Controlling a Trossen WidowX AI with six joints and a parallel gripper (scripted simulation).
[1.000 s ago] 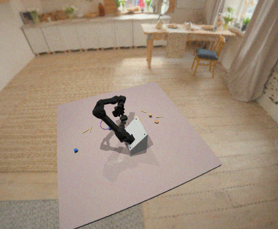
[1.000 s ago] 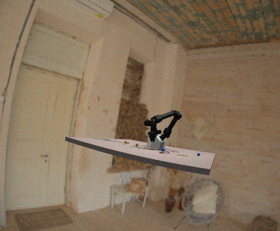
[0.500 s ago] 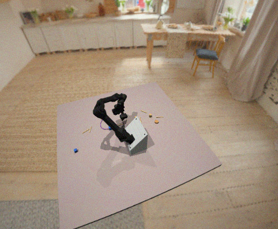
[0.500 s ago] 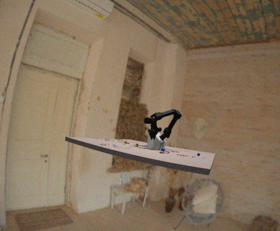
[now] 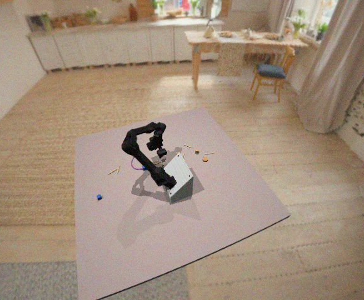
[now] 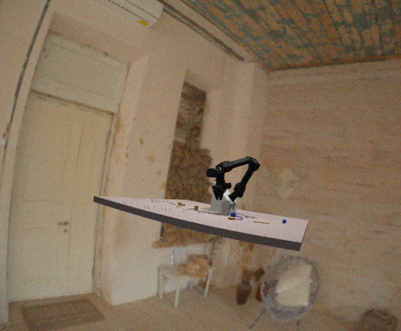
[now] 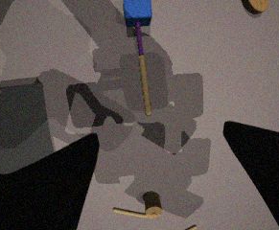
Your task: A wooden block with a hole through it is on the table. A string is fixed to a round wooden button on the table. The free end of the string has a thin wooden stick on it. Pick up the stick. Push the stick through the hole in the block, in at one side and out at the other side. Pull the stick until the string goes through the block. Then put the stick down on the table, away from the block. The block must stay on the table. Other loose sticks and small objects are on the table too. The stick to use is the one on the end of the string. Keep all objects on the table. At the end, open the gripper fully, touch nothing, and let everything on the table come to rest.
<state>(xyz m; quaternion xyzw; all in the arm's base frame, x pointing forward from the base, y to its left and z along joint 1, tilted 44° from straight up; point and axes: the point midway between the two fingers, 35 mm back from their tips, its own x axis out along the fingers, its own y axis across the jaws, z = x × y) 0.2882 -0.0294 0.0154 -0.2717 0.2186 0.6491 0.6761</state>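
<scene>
The block, blue here, rests on the table. The purple string curves away on one side of it and comes out of its other side, joined to the thin stick. The stick lies on the table, apart from the block. A round wooden piece, likely the button, lies near the block; the string's join to it is not clear. My gripper is wide open and empty, above the table near the stick's free end.
The grey-white robot base stands beside the stick. A wooden cylinder, a wooden disc and loose sticks lie on one side. More loose sticks and a small blue cube lie on the other.
</scene>
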